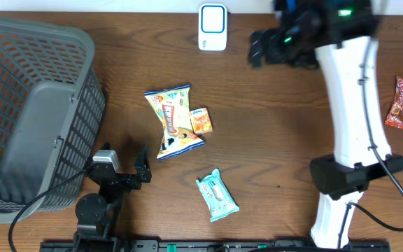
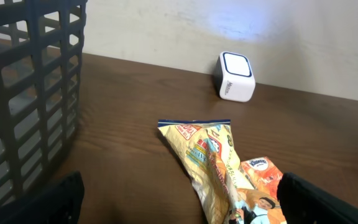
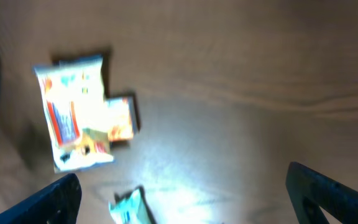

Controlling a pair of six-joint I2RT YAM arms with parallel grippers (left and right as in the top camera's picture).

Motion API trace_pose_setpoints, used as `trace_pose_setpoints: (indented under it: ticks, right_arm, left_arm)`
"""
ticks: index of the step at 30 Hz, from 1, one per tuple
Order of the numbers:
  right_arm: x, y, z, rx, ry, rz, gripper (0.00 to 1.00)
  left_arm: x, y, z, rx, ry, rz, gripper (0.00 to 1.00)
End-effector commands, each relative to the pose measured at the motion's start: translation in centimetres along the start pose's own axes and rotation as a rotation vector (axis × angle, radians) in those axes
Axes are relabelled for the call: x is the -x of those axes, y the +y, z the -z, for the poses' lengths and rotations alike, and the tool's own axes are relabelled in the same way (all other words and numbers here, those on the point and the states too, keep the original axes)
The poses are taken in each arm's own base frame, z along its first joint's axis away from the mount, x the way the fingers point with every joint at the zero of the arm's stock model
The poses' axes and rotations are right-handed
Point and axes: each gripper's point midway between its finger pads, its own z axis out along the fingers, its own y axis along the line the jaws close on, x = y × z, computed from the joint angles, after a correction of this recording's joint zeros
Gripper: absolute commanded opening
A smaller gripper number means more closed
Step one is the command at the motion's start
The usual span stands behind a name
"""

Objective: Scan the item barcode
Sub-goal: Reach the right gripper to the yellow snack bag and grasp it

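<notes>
Left gripper wide open, empty, facing the yellow bag. I see right gripper wide open too, empty, near the scanner.

A dark brown wooden bench, smooth-grained with a soft sheen, carries a matt grey plastic lattice basket at its left edge. The yellow crinkled film snack bag and the teal film packet look glossy. The white boxy plastic scanner at the far edge looks smooth.
</notes>
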Motion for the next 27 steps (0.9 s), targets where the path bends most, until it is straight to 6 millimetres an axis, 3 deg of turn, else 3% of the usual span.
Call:
trace_pose_setpoints:
  ticks: [1,11,18,27]
  right_arm:
    - [-2.7,2.0,-2.5,-0.020,0.112,0.060,0.99]
    - [-8.8,4.6,-11.3,-0.043,0.340,0.157,0.99]
    - [-12.2,5.2,-14.4,-0.051,0.425,0.192,0.99]
    - [-14.5,5.4,-16.8,-0.059,0.463,0.221,0.99]
  left_arm:
    - [-1.6,0.4,-0.2,0.007,0.040,0.017,0.98]
    - [-1.6,0.4,-0.2,0.007,0.040,0.017,0.98]
    - [-1.6,0.4,-0.2,0.007,0.040,0.017,0.98]
    - [-1.6,0.4,-0.2,0.007,0.040,0.017,0.98]
